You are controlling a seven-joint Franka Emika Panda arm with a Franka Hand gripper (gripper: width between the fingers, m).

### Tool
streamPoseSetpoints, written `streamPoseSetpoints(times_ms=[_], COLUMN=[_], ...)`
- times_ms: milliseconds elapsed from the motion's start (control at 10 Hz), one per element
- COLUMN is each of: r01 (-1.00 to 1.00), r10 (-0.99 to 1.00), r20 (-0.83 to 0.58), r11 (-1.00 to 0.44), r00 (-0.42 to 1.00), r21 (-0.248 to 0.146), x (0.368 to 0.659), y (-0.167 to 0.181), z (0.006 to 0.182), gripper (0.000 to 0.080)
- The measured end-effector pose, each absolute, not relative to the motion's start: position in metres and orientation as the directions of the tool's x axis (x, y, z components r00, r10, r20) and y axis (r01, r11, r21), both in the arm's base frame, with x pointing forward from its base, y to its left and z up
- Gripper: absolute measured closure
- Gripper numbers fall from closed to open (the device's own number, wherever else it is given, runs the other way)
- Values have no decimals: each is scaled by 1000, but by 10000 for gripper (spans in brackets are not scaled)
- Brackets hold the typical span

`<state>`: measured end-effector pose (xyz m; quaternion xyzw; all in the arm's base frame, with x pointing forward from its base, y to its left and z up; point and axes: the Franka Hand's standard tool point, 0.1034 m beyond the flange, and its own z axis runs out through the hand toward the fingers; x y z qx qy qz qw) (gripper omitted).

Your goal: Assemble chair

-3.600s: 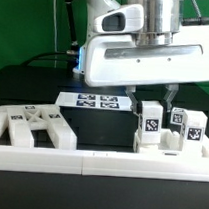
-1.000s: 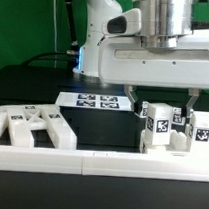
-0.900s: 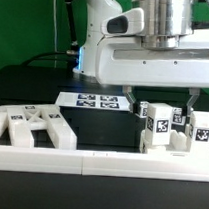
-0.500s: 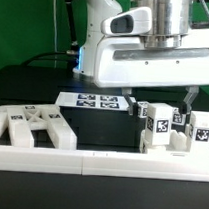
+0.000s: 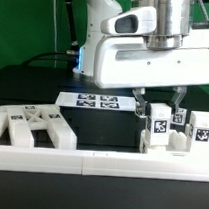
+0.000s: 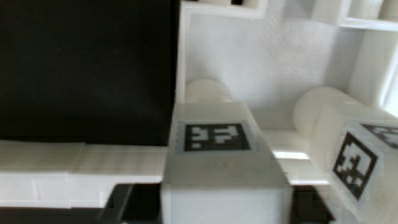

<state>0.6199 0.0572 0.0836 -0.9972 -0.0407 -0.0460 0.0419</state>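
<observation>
The chair is in loose white parts. Upright square posts with black-and-white tags stand at the exterior view's right. My gripper comes down over the front post, with one finger at each of its sides. In the wrist view that post fills the space between the dark fingers, and the gripper is closing on it. A second tagged post stands close beside it, and a third sits behind. An open frame lies at the exterior view's left.
A long plain white rail runs along the front edge, close below the posts. The marker board lies flat on the black table behind. The arm's large white body hangs over the right half of the scene.
The fingers stood wide on either side of the posts a second ago. They have since drawn in toward the front post, which has not moved.
</observation>
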Motion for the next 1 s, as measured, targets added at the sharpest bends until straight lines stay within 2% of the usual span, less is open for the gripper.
streamPoseSetpoints(times_ms=[200, 500, 800, 1000], r01=[49, -338, -617, -788], r10=[41, -346, -623, -793], r20=[93, 56, 17, -14], r11=[-995, -934, -777, -603], r00=[995, 937, 782, 609], r21=[-85, -113, -124, -124], x=[620, 620, 620, 620], y=[58, 57, 57, 58], z=[84, 83, 82, 82], gripper=[510, 510, 509, 508])
